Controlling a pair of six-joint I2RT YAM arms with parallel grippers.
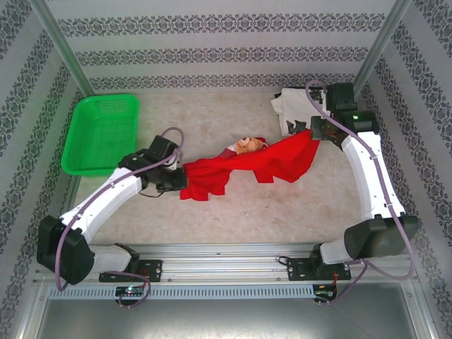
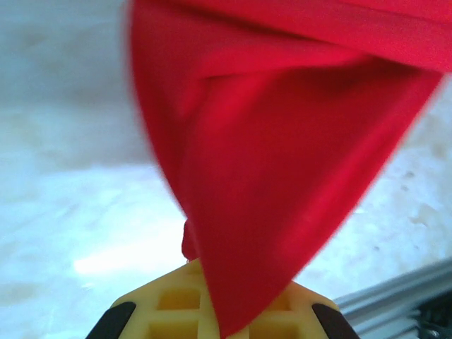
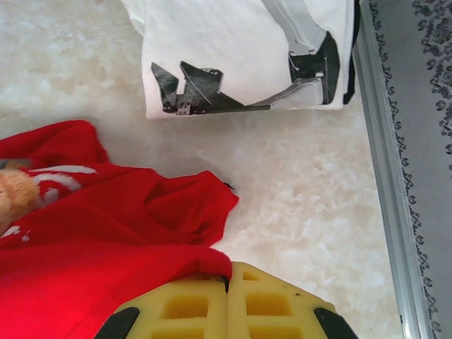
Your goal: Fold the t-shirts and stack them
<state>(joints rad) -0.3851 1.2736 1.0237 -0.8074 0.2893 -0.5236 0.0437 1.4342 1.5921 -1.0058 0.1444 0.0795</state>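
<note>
Item: red t-shirt (image 1: 247, 164), w/ teddy-bear print (image 1: 247, 145). Loc: mid-frame in top view, strung btwn both arms, sagging and bunched over the table (image 1: 233, 219). Left gripper (image 1: 178, 176), centre-left: jaws together, clamped on the shirt's lower-left end; in the left wrist view the cloth (image 2: 282, 176) hangs as a twisted wedge from the pads (image 2: 176, 311). Right gripper (image 1: 311, 131), upper right: jaws together, pinching the shirt's other end; in the right wrist view the red fabric (image 3: 106, 240) runs into the seam btwn the pads (image 3: 187, 307). Second item: white t-shirt (image 1: 288, 109), black blotches, folded, upper right, just beside the right gripper. Green mesh basket (image 1: 99, 134): upper left, well apart. Risks (est.):
1. Both holds look thin, on bunched edges, so pulling the arms apart may slip a corner out.
2. Cloth is twisted, so laying it down as-is prob. gives a creased, crooked fold.
3. The right end is near the white t-shirt, so a sweep there could drag or unfold it.
</note>
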